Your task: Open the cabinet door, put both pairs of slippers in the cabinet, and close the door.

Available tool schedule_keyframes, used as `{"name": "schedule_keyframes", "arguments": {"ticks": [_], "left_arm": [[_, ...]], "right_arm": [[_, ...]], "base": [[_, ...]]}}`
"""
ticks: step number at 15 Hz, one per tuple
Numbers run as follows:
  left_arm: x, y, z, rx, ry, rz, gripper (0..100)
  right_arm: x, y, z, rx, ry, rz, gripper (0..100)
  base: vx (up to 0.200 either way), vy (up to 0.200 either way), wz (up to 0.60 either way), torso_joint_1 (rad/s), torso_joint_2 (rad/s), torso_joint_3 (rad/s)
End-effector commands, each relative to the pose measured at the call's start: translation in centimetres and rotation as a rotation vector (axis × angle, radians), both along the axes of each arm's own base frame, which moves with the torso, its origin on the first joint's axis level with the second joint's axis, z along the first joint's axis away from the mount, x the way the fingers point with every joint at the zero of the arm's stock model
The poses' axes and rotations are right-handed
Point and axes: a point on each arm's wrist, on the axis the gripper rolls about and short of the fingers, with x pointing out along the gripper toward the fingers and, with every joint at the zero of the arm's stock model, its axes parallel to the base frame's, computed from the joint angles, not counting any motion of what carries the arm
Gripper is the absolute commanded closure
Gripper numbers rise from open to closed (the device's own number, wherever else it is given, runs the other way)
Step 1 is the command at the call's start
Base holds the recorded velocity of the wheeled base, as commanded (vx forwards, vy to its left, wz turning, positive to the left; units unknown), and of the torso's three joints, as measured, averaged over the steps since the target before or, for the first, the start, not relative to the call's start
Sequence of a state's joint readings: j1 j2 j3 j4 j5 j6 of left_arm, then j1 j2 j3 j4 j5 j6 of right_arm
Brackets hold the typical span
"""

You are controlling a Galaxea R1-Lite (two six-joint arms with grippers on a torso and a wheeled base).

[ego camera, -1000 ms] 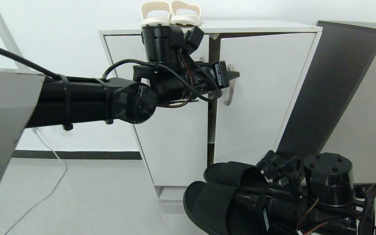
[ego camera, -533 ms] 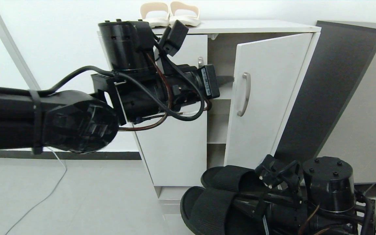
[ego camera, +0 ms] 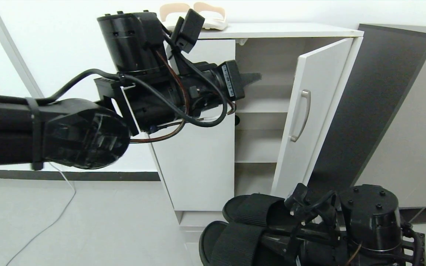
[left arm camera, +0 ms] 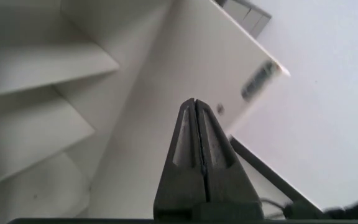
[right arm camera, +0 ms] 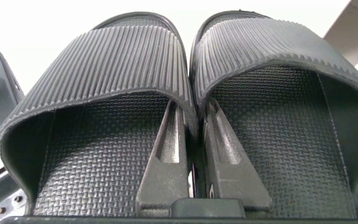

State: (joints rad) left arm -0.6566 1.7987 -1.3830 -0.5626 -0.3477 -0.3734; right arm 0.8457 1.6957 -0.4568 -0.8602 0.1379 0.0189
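My right hand (right arm camera: 193, 112) pinches both black slippers (right arm camera: 135, 74) at their inner edges, toes leading away from my wrist; open cabinet (ego camera: 259, 144) shelves lie above and ahead. Left hand (left arm camera: 195, 118) pressed together, empty, by the opening

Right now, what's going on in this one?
The cabinet door stands swung open, with the shelves showing inside. The left gripper, shut and holding nothing, sits in front of the opening near the upper shelf. The right gripper is low in front of the cabinet, clamped on the pair of black slippers where their inner edges meet. The cream slippers lie on the cabinet top.
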Motion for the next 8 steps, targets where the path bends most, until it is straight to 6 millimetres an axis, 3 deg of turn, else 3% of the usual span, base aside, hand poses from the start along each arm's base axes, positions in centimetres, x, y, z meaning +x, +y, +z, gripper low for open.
{"name": "schedule_keyframes", "arguments": {"ticks": [1,6,8], "left_arm": [[2.4,-1.8,-1.6,0.007,0.015,0.004,100],[3.6,-3.2,-1.7,-0.006,0.024,-0.009,100],[3.9,-4.5,-1.7,-0.019,0.024,-0.031,100]], "right_arm": [[-0.1,0.0,-0.1,-0.007,0.000,0.005,100],[-0.1,0.3,-0.6,-0.020,0.009,0.009,100],[-0.1,0.3,-0.6,-0.020,0.009,0.009,100]], "base": [[0.000,0.000,0.00,0.000,0.00,0.000],[0.000,0.000,0.00,0.000,0.00,0.000],[-0.200,0.000,0.00,0.002,0.00,0.005]]}}
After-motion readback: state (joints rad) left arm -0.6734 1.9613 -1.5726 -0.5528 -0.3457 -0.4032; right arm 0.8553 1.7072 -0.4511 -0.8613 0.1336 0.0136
